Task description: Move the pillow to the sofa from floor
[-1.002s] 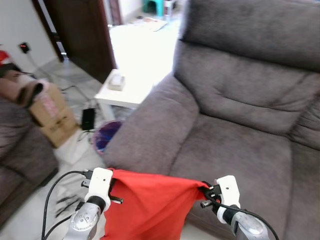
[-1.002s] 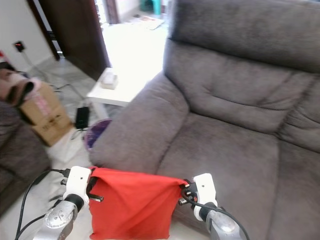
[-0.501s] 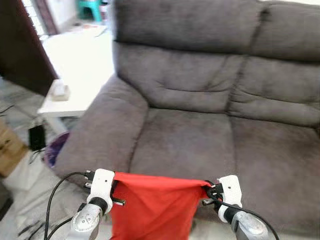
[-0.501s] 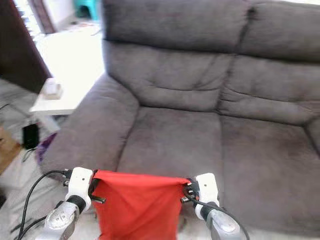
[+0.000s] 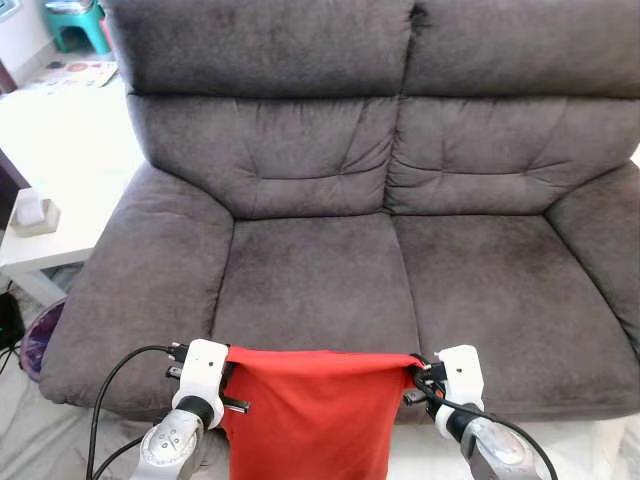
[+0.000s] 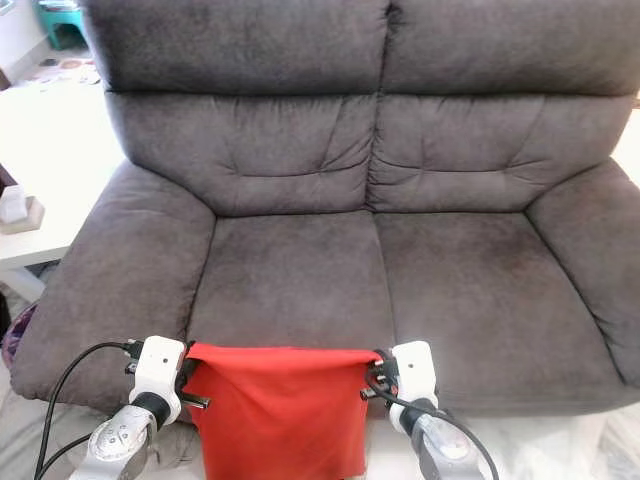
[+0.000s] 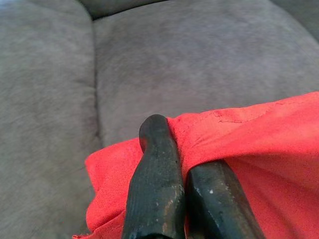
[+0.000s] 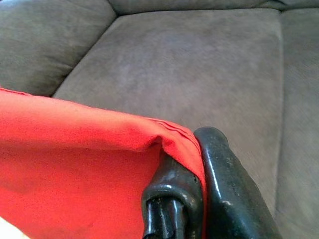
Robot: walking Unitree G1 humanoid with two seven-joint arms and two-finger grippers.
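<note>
The sofa [image 5: 330, 270] wears a grey, napped, suede-like cloth, matt and faintly mottled. The red pillow [image 5: 305, 415] is thin woven fabric, matt, with a stitched seam. The left gripper [image 7: 182, 179] has smooth black fingers with scuffs; the right gripper [image 8: 197, 186] fingers look glossy. White plastic shells cover both wrists.

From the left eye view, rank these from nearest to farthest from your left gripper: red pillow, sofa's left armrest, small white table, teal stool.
1. red pillow: pinched in the left gripper, hanging between both grippers.
2. left armrest: just ahead, on the left.
3. small white table: beyond the armrest, far left.
4. teal stool: top left corner, farthest.
</note>
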